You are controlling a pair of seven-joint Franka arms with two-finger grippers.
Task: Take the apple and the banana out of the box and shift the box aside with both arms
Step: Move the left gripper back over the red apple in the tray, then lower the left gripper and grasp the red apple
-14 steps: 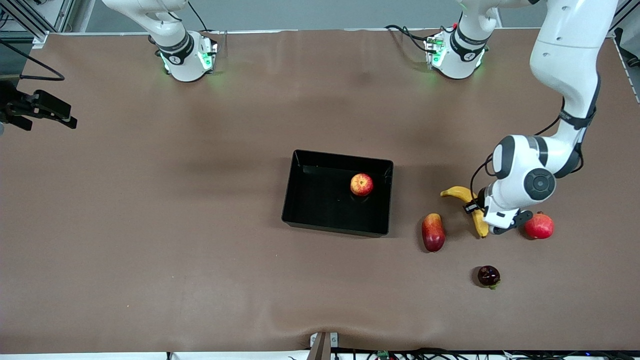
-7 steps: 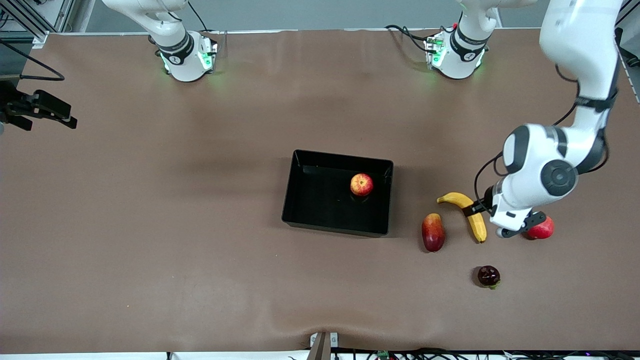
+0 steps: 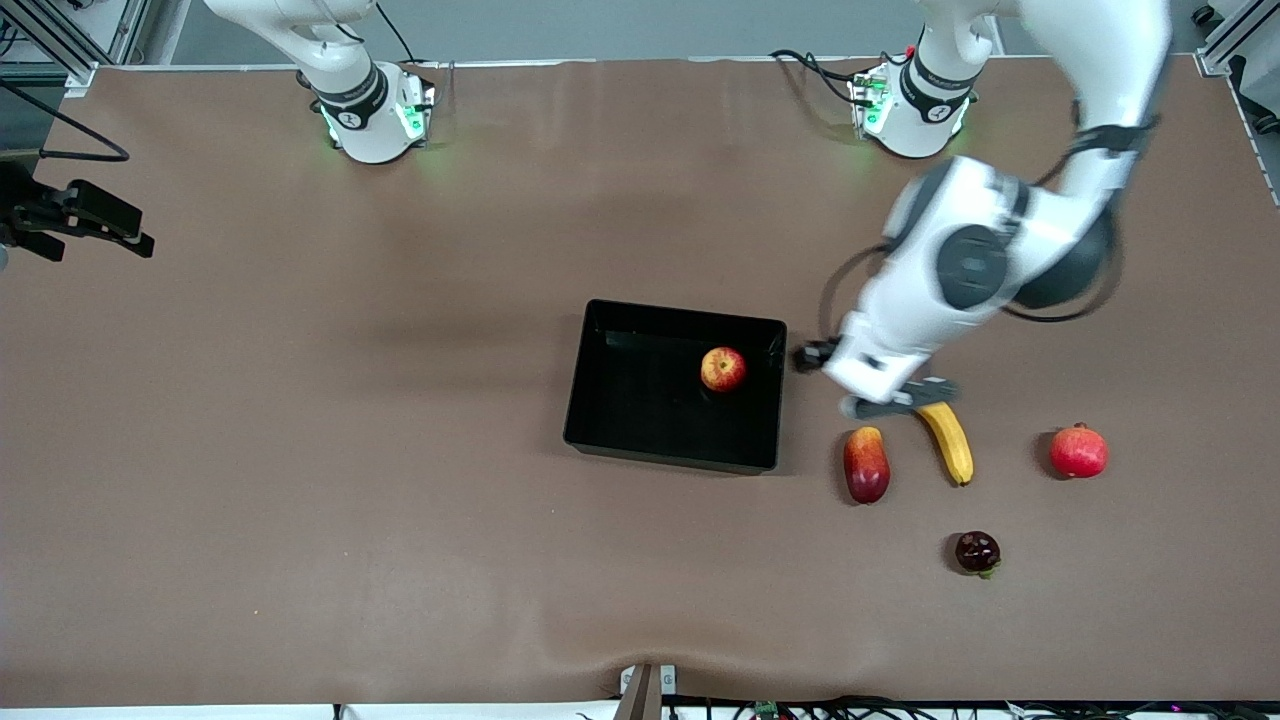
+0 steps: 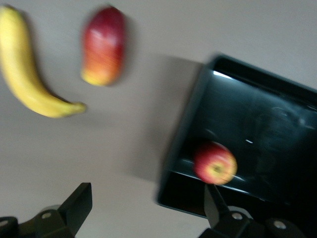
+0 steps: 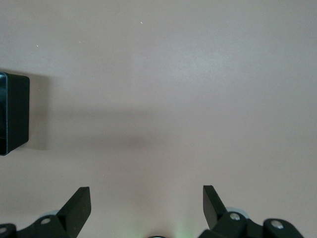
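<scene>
Two task fruits are seen apart in the front view: the apple (image 3: 723, 369) sits inside the box (image 3: 640, 435), toward the left arm's end of it, while the banana (image 3: 948, 442) lies on the table (image 3: 300, 450) outside the box, between an elongated red-yellow fruit (image 3: 866, 464) and a pinkish-red round fruit (image 3: 1078, 451). A dark round fruit (image 3: 977, 552) lies nearer the camera. The left gripper (image 3: 868, 392) hangs over the table between the box wall and the banana's upper end, empty. Judged from that layout, the banana step looks done, the apple is next, and the box shift is not yet begun. The right gripper is visible at the left edge of this view, open and unmoved, so that arm is taken as waiting.

Left wrist view: both fingers (image 4: 77, 206) are spread wide, nothing between them. The apple (image 4: 214, 162) is seen close to one box wall (image 4: 181, 148), with the banana (image 4: 25, 74) and the elongated fruit (image 4: 103, 52) on bare table outside. That wall leaves little room on that side of the apple; a grasp across the free sides is judged safer.

Right wrist view: the right gripper (image 5: 146, 210) is open and empty over bare table, with only a box corner (image 5: 14, 114) at the frame's edge. It looks parked clear of the box, probably until the two-arm move.
</scene>
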